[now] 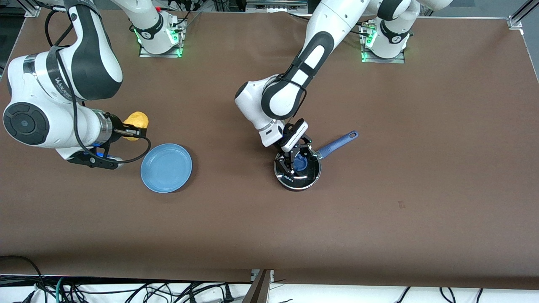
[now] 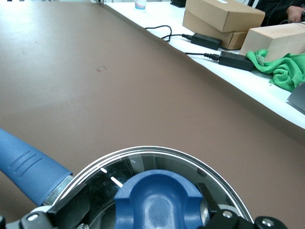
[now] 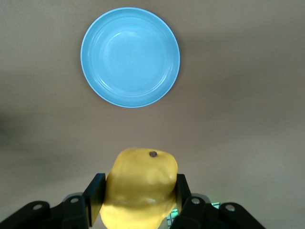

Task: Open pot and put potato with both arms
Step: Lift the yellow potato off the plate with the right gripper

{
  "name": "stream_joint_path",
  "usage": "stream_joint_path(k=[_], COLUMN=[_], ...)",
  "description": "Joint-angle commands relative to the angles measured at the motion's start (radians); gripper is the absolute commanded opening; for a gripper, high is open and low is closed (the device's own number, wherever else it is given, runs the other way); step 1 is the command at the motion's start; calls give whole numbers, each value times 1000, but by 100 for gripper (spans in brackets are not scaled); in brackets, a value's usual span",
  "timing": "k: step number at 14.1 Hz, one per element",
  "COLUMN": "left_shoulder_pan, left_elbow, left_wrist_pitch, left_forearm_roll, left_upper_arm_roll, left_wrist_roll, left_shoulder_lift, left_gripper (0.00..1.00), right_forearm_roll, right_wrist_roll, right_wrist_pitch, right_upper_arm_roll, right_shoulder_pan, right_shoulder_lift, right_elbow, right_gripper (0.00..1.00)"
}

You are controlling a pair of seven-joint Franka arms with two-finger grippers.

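Observation:
The pot (image 1: 297, 170), black with a clear glass lid (image 2: 143, 155) and a long blue handle (image 1: 339, 143), stands mid-table. My left gripper (image 1: 298, 162) is lowered over the lid. Its fingers (image 2: 78, 205) stand open on either side of the blue knob (image 2: 159, 200), with a gap showing on at least one side. My right gripper (image 1: 134, 132) is shut on the yellow potato (image 1: 135, 122) and holds it in the air toward the right arm's end of the table. In the right wrist view the potato (image 3: 140, 188) fills the space between the fingers (image 3: 93, 195).
A flat light-blue plate (image 1: 166, 167) lies on the brown table beside the held potato, with nothing on it. Off the table's edge in the left wrist view are cardboard boxes (image 2: 224, 19), power adapters (image 2: 236, 59) and a green cloth (image 2: 281, 69).

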Motion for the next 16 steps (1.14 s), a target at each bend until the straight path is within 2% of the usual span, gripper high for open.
stream_joint_path(k=[1,3,5,7,9,11,12,16], left_shoulder_pan=[-5,-5,-5,-5,-5,-5,-5,-3], left_elbow=[34,34,34,34,34,32,32,32], left_wrist_pitch=[27,27,27,27,27,27,27,29], left_forearm_roll=[5,5,5,5,5,7,7,7], left_upper_arm_roll=[10,10,11,11,11,11,11,11], left_wrist_roll=[-29,-28,-28,-28,-26,-25,-23,-16], left_shoulder_lift=[95,95,95,95,95,97,97,95], left_gripper=[74,59,51,38,32,13,0,0], right_forearm_roll=[6,6,6,4,6,6,6,6], right_wrist_roll=[-3,-9,-8,-8,-8,-6,-6,-8], right_wrist_pitch=[-12,-11,-11,-11,-11,-11,-11,-11], right_upper_arm_roll=[1,-1,-1,-2,-2,-2,-2,-2], right_shoulder_pan=[-5,-6,-6,-6,-6,-6,-6,-6], right_shoulder_lift=[-3,-3,-3,-3,-3,-3,-3,-3], right_elbow=[2,2,2,2,2,2,2,2], right_gripper=[65,65,65,65,65,65,65,65])
